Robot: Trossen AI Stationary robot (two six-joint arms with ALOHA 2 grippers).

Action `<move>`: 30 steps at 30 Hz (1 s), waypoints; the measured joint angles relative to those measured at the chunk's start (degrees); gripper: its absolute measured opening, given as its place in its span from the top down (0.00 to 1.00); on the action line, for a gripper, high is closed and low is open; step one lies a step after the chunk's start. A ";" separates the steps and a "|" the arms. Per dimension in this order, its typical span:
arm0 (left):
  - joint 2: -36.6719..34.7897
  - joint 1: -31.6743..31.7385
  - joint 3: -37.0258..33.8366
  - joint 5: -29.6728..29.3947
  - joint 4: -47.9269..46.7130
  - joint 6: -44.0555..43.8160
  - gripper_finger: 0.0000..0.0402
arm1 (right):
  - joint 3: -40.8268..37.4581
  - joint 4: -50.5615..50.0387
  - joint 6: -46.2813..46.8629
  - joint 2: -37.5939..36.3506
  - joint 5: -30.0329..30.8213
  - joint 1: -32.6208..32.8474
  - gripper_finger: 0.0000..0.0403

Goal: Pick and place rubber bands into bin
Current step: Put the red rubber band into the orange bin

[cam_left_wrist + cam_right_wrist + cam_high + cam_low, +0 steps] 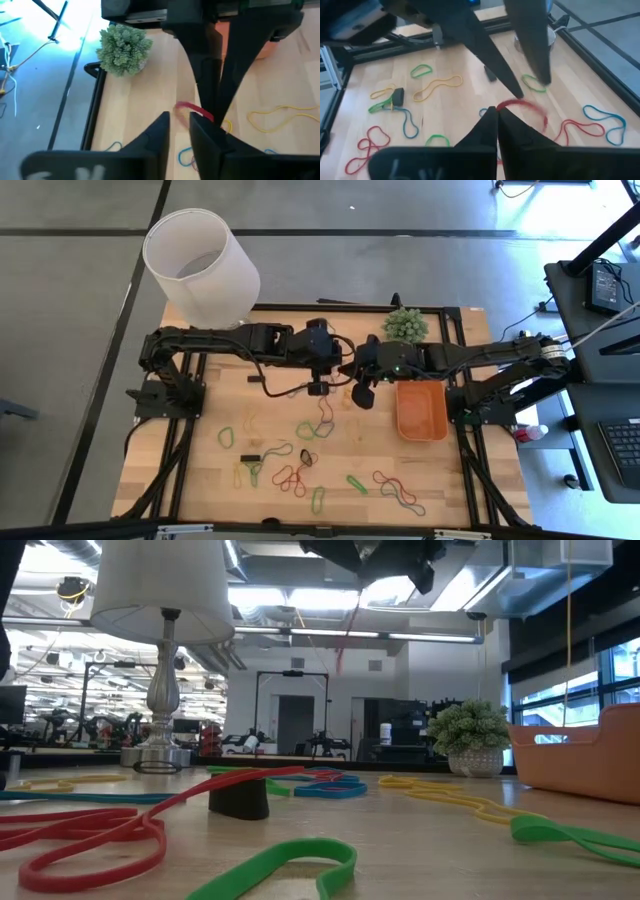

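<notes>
Jaws of the right gripper are pinching a red rubber band above the counter's middle, while the left gripper is facing it with jaws parted, the band's other end lying between its fingers. Both are hanging in the air just left of the orange bin, which is sitting by the counter's right edge. Other rubber bands are lying scattered across the front half of the counter. A small potted plant and a white lamp are standing along the back edge.
</notes>
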 joint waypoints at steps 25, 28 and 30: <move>-16.93 2.39 -24.44 13.42 10.10 -9.91 0.83 | 0.00 -53.27 39.68 -18.99 3.98 5.69 1.00; -21.76 2.56 -30.82 13.59 12.88 -12.52 0.87 | -0.72 -58.83 46.07 -17.73 1.66 8.11 1.00; -25.27 2.57 -34.69 13.54 14.18 -14.39 0.90 | -2.48 -59.89 48.67 -16.89 0.37 9.40 1.00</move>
